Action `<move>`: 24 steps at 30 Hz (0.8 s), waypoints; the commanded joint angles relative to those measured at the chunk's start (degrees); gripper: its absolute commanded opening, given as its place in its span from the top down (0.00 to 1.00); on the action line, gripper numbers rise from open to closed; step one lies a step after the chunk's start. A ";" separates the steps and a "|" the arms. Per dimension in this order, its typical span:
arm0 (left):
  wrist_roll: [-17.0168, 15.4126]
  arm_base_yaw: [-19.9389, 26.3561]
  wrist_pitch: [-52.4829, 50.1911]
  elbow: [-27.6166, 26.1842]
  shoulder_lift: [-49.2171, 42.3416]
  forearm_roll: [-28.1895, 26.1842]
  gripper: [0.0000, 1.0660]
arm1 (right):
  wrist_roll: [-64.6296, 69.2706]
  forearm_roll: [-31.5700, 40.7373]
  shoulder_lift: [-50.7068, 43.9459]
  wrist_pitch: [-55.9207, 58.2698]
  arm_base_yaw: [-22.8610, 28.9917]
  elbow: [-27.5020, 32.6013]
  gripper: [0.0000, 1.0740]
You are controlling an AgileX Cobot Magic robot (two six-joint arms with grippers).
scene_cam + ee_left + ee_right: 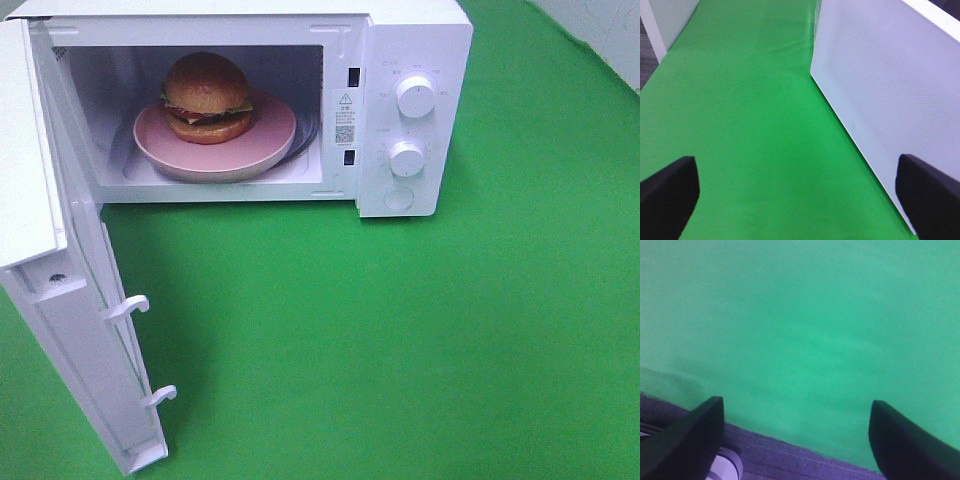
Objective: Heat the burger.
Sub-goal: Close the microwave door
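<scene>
The burger [207, 97], with a glossy brown bun and red and dark layers, sits on a pink plate [270, 135] inside the white microwave [415, 40]. The microwave door [70, 330] hangs wide open toward the front left. Neither arm shows in the exterior high view. My left gripper [795, 195] is open over green cloth, with the door's perforated outer face [880, 95] just beside one of its black fingers [930, 197]. My right gripper [797, 440] is open and empty above the green cloth near its edge.
Two white dials [415, 97] and a round button [399, 197] sit on the microwave's right panel. Green cloth [400, 340] covers the table in front. The cloth's edge and grey floor [790, 460] show in the right wrist view. A white panel [670, 20] stands beyond the left gripper.
</scene>
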 commanded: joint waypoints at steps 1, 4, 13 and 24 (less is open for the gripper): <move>0.11 0.17 -0.40 0.17 -0.34 -0.06 0.06 | 0.00 0.23 -1.03 -1.66 -1.83 1.20 0.29; 0.11 0.17 -0.40 0.17 -0.34 -0.06 0.06 | 0.00 0.52 -3.04 -2.69 -4.01 2.12 0.29; 0.11 0.17 -0.40 0.17 -0.34 -0.06 0.06 | -0.23 1.95 -10.71 -4.07 -9.05 5.33 0.29; 0.11 0.17 -0.40 0.17 -0.34 -0.06 0.06 | -0.23 1.66 -19.19 -4.47 -9.97 6.59 0.29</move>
